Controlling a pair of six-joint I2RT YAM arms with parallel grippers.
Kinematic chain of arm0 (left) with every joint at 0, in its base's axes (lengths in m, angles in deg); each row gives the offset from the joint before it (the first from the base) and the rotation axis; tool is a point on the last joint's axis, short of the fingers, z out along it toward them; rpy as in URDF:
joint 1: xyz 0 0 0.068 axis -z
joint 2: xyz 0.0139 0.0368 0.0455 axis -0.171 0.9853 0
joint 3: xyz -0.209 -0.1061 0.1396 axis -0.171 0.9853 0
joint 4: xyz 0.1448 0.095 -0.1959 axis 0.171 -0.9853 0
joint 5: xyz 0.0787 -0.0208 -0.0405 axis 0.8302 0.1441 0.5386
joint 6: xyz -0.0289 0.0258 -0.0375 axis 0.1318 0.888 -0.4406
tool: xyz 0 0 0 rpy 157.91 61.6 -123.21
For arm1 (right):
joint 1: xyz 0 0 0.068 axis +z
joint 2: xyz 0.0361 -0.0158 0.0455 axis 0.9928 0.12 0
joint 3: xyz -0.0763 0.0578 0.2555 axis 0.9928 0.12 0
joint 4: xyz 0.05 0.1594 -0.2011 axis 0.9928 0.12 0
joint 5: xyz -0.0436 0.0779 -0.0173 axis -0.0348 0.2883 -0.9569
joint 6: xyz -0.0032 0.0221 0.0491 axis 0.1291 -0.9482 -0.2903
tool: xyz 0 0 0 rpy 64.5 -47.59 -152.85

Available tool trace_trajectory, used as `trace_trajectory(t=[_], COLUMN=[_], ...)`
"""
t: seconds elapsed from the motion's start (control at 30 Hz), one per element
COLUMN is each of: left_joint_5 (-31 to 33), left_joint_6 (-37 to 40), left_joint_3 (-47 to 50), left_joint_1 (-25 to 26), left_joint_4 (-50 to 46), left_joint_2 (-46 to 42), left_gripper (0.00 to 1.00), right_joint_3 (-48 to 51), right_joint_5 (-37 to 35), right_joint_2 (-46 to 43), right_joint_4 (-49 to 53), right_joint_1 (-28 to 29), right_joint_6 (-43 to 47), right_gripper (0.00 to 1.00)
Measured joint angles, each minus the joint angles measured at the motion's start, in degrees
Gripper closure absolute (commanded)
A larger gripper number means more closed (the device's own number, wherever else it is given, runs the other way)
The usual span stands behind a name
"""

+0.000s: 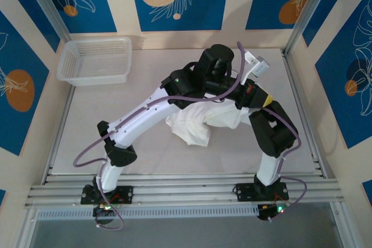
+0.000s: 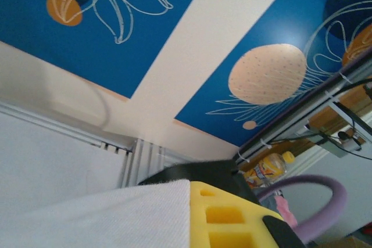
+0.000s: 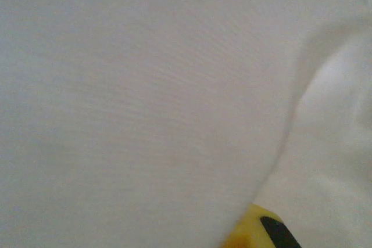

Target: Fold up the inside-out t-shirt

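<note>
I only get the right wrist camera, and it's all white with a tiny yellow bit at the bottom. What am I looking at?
Observer: That white is the t-shirt. From above, it is bunched up in the middle of the table.
Operator: Is the other side touching it too?
Observer: Yes. On the left wrist camera, shirt cloth lies right against the yellow finger of the left gripper.
Operator: Is anything else on the table?
Observer: A white mesh basket sits in the far left corner, well apart from the shirt.
</note>
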Motion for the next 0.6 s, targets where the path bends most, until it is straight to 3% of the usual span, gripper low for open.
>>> trace_trajectory(t=[0.2,0.43,0.6], left_joint_5=[-1.53,-1.75,-1.77], left_joint_6=[0.2,-0.22,-0.92], left_joint_3=[-0.74,-5.14,-5.77], left_joint_1=[0.31,0.33,0.42], left_joint_4=[1.25,-0.17,-0.92], left_joint_2=[0.0,0.35,0.42], left_gripper=[1.0,1.0,1.0], right_joint_3=[-8.7,-16.94,-19.74], right_joint_5=[-0.5,-3.3,-8.04], right_joint_2=[-0.37,11.98,18.21], right_joint_4=[2.29,7.1,14.49], right_joint_1=[-1.9,0.28,2.05], right_joint_6=[-0.83,1.75,5.6], right_gripper=[0.92,0.89,0.77])
